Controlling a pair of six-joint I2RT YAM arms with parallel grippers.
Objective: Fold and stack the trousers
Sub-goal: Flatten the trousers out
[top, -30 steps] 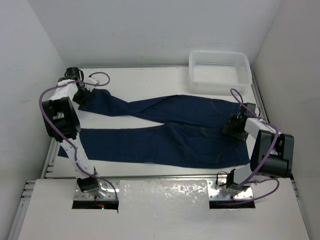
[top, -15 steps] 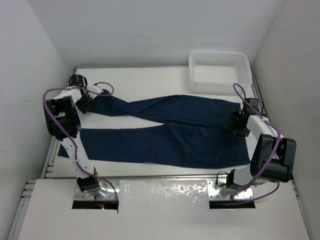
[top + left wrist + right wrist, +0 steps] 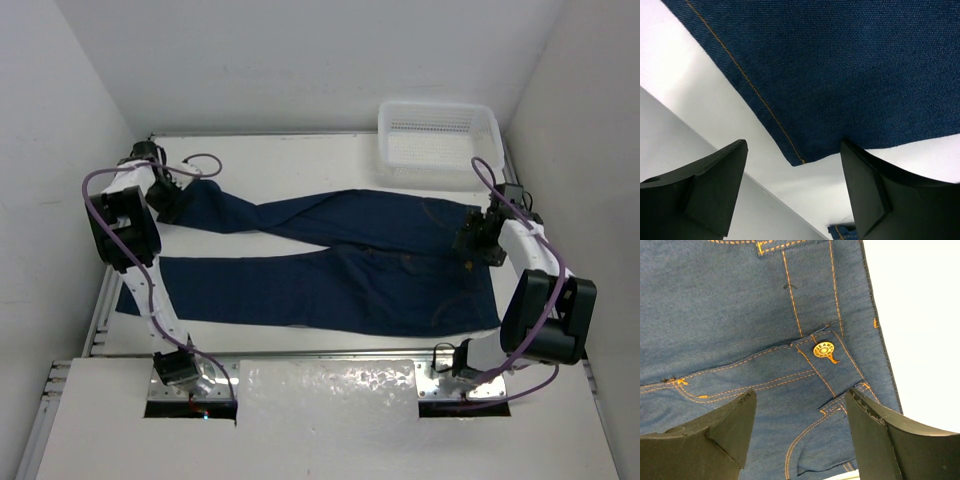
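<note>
The dark navy trousers (image 3: 350,260) lie spread flat on the white table, waist at the right, two legs running left. My left gripper (image 3: 172,200) is open at the hem of the far leg; in the left wrist view the hem corner (image 3: 800,161) with its orange stitching lies between the black fingers (image 3: 705,185), just ahead of them. My right gripper (image 3: 478,243) is open above the waistband at the right; the right wrist view shows the tan button (image 3: 823,349) and the fly seams between its fingers (image 3: 715,435).
A white mesh basket (image 3: 440,135) stands at the back right corner. Grey walls close in left, right and behind. The table's left edge (image 3: 108,290) runs close to the leg hems. A white board covers the near edge between the arm bases.
The left gripper shifted slightly along the far leg's hem at the back left. The right gripper moved a little right and back along the waistband. The trousers lie as before.
</note>
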